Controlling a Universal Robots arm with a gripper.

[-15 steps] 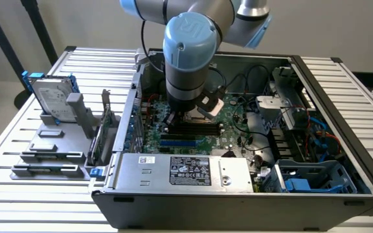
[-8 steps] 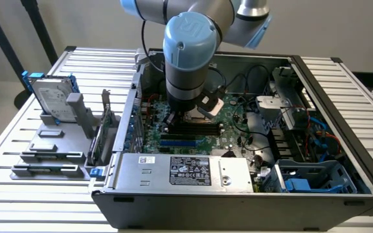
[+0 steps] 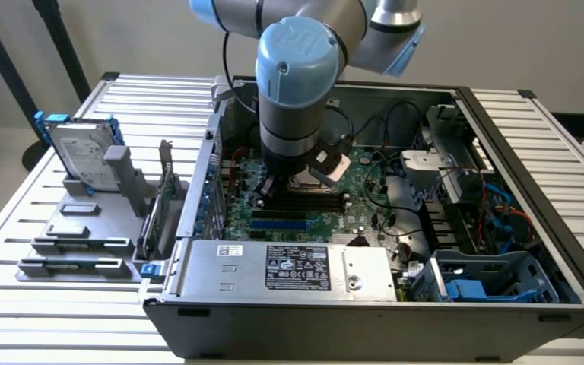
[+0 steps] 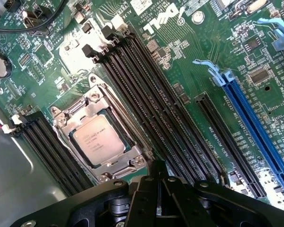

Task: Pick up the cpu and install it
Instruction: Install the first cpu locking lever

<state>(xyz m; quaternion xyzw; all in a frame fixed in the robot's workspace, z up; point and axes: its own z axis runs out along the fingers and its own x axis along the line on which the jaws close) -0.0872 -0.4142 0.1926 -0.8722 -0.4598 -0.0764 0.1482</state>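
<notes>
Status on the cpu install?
Gripper shut, empty, above the motherboard. Small square silver-topped cpu seated in its metal-rimmed socket frame. Nothing covering it.

Robot arm (image 3: 294, 91) reaching into open computer case (image 3: 373, 304), hard drive (image 3: 81, 156) beside

Arm (image 3: 292, 84): upper links cut off at the exterior view's twelve o'clock edge; it hides the socket area beneath.
Gripper (image 4: 157, 176): body cut off by the wrist view's edge.
Cpu (image 4: 98, 139): lid print too small to read.
Computer case (image 3: 535, 190): cut off at four o'clock.
</notes>
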